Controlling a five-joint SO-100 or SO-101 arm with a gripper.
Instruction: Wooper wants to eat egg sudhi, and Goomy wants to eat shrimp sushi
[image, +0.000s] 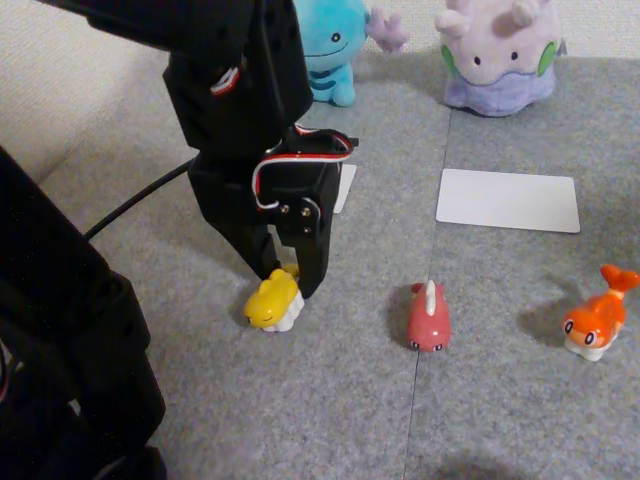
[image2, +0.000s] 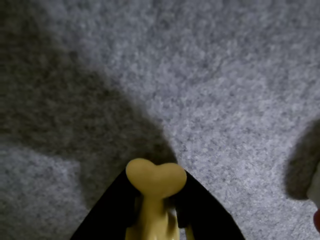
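The yellow egg sushi rests on the grey carpet at the left of the other view. My black gripper reaches down over it, a finger on each side of its tail end. In the wrist view the forked yellow tail is squeezed between my two dark fingers, so my gripper is shut on it. Blue Wooper sits at the back, partly behind my arm. Lilac Goomy sits at the back right. The orange shrimp sushi lies far right, apart from the gripper.
A pink-red toy with a white stripe lies between the two sushi. A white card lies before Goomy, and another card's edge peeks from behind the gripper. The arm's black base and cable fill the left.
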